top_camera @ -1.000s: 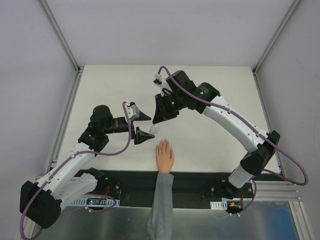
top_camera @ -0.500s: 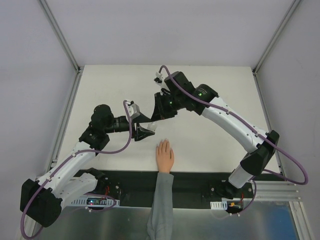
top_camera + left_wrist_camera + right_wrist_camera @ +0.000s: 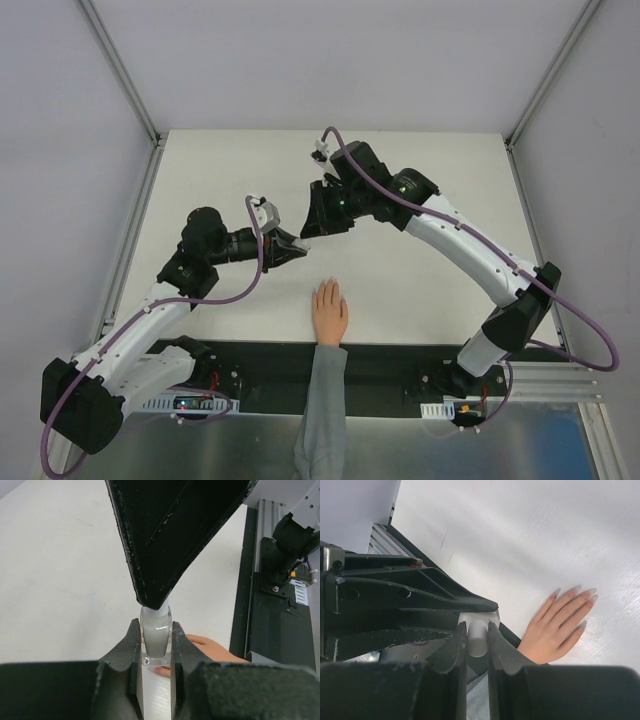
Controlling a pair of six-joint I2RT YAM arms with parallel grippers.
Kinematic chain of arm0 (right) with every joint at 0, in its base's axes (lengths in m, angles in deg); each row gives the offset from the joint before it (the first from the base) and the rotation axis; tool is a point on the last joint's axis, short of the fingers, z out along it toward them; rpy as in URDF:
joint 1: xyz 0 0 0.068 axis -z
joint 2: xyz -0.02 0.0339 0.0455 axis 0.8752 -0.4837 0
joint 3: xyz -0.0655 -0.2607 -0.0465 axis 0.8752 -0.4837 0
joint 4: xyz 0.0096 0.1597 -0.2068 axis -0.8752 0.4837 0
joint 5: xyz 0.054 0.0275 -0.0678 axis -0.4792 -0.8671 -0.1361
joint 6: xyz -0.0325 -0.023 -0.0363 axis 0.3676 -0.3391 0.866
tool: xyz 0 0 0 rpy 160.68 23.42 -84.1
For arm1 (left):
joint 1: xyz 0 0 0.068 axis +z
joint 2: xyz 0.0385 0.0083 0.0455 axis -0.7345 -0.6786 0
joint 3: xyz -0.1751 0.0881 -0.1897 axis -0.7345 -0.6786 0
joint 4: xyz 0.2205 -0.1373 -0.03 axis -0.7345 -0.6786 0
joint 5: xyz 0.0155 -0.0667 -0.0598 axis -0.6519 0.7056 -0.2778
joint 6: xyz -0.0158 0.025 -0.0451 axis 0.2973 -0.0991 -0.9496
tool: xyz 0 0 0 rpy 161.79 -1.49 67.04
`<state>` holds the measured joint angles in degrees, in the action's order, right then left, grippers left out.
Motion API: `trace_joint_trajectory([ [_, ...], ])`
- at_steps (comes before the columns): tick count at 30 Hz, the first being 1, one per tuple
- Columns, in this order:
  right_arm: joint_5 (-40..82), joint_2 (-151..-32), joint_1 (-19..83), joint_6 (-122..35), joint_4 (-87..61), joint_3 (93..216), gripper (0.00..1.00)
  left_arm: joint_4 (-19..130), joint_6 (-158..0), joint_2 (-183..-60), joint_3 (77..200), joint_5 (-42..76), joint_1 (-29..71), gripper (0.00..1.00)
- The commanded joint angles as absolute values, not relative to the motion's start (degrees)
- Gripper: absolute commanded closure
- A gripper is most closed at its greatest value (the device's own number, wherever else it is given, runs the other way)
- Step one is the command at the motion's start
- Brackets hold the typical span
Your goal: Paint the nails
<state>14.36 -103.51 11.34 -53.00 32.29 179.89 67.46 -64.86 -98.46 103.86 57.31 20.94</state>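
Note:
A peach mannequin hand (image 3: 329, 312) with a grey sleeve lies palm down at the table's near edge. Its nails (image 3: 572, 592) look pinkish at the fingertips. Beyond the hand, a small clear bottle (image 3: 156, 635) is held off the table between both grippers. My left gripper (image 3: 156, 647) is shut on the bottle's glass body. My right gripper (image 3: 478, 635) comes in from the other side, its fingers closed on the white cap (image 3: 479, 639). In the top view the left gripper (image 3: 295, 247) and right gripper (image 3: 311, 233) meet tip to tip.
The white table (image 3: 420, 270) has raised metal rails along its left and right sides. A black strip with the arm bases (image 3: 400, 365) runs along the near edge, and the grey sleeve (image 3: 322, 410) crosses it.
My left gripper has closed from wide open onto the bottle and shifted slightly right to meet the right gripper. The right gripper has edged a little left and away from the hand.

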Motion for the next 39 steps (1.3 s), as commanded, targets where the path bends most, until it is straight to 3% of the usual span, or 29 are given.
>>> trace_joint_trajectory([
  [1, 14.9, -100.2, 10.8, -53.0, 30.2, 179.9, 0.71, 70.3, -66.0, -97.4, 106.7, 55.3, 20.3, 1.0],
  [6, 17.7, -97.4, 10.8, -54.6, 24.7, 176.3, 0.55, 71.8, -69.1, -95.6, 105.7, 50.8, 20.3, 1.0],
  [11, 20.7, -97.5, 10.4, -57.6, 18.9, 174.7, 0.55, 74.2, -73.6, -94.6, 105.3, 46.7, 20.3, 1.0],
  [15, 24.5, -96.6, 10.2, -58.9, 14.2, 172.9, 0.71, 76.7, -75.2, -93.5, 103.9, 43.4, 20.3, 1.0],
  [23, 25.9, -99.1, 8.9, -58.8, 14.2, 175.3, 0.71, 76.1, -77.0, -93.1, 105.1, 38.3, 20.3, 1.0],
  [25, 26.5, -98.8, 8.4, -58.4, 12.9, 174.3, 0.8, 76.0, -80.0, -93.5, 105.8, 38.0, 20.3, 1.0],
  [27, 26.7, -98.4, 8.6, -56.5, 12.7, 173.3, 0.99, 76.0, -83.5, -93.8, 107.1, 39.5, 20.3, 1.0],
  [28, 26.3, -98.0, 8.9, -55.2, 12.2, 172.7, 0.99, 75.9, -84.6, -93.9, 107.7, 42.6, 20.3, 1.0],
  [30, 16.3, -95.2, 11.1, -47.6, 8.5, 169.9, 1.0, 76.3, -87.9, -93.4, 108.6, 47.5, 20.5, 1.0],
  [32, 4.3, -91.3, 13.2, -41.3, -5.4, 159.1, 1.0, 81.7, -91.5, -92.0, 107.5, 57.0, 21.0, 1.0],
  [33, -16.3, -87.7, 15.8, -38.2, -11.3, 154.6, 1.0, 85.5, -97.1, -91.1, 106.6, 59.7, 21.6, 1.0],
  [34, -25.6, -86.9, 17.1, -42.2, -27.4, 147.7, 1.0, 89.4, -100.5, -91.0, 105.7, 62.7, 21.7, 1.0],
  [36, -38.9, -88.1, 17.6, -55.0, -39.6, 145.4, 1.0, 104.3, -112.6, -91.9, 103.1, 69.1, 21.7, 1.0],
  [39, -39.1, -87.2, 15.8, -57.0, -46.4, 143.5, 1.0, 120.6, -126.1, -94.2, 100.3, 70.9, 21.7, 1.0],
])
